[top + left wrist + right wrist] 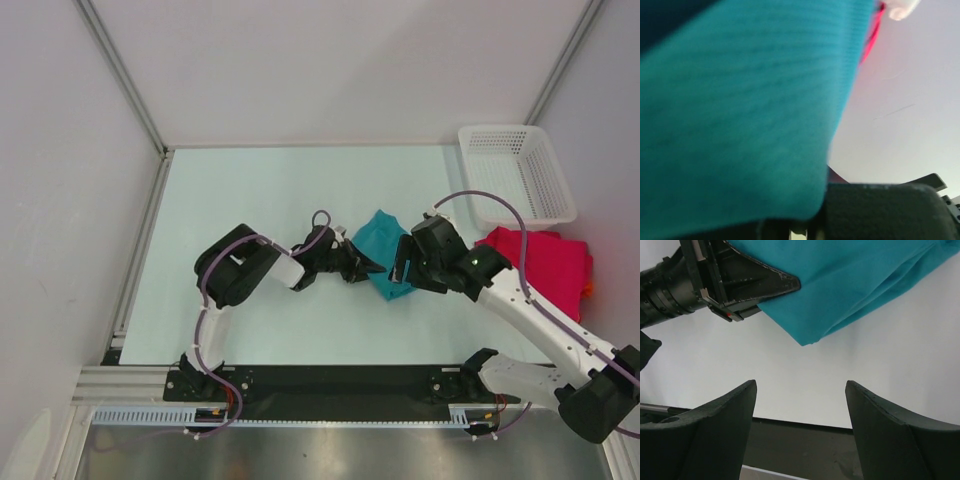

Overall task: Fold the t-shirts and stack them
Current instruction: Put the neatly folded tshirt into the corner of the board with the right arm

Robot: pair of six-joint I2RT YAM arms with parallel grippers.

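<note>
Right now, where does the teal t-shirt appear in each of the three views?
Top external: the teal t-shirt is near the centre of the picture.
Left wrist: blurred, filling the left and middle.
Right wrist: along the top, centre to right.
Shared landmark: the left gripper, jaws shut on the shirt's edge, at the shirt's left in top external and upper left in right wrist.

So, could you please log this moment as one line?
left gripper: shut on teal t-shirt | right gripper: open, empty | crimson t-shirt: lying near basket
</note>
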